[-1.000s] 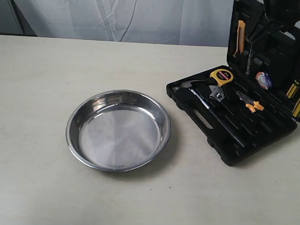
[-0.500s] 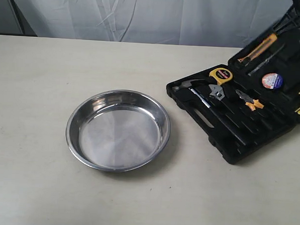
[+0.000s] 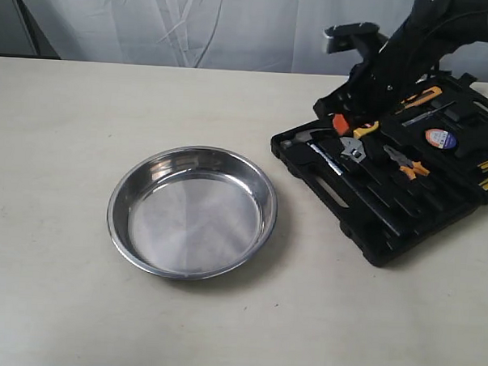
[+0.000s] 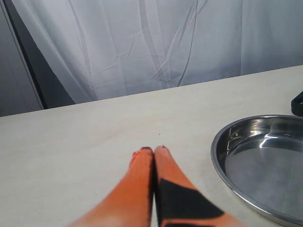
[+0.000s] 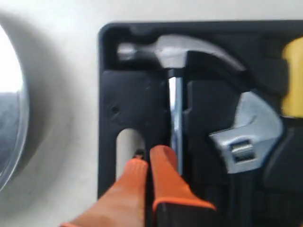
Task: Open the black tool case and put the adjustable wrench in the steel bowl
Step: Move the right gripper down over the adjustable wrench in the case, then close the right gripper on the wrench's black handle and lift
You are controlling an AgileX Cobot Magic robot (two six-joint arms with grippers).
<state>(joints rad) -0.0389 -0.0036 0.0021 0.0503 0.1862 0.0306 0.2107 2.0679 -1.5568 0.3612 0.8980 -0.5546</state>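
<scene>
Your closed, empty right end effector (image 5: 148,152) hangs by the hammer (image 5: 189,49), so you risk grabbing it, not the adjustable wrench (image 5: 246,135).

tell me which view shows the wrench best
The right wrist view: the wrench is close up, its silver head clear, seated in the case beside the hammer. The exterior view shows it small. The left wrist view misses it.
</scene>
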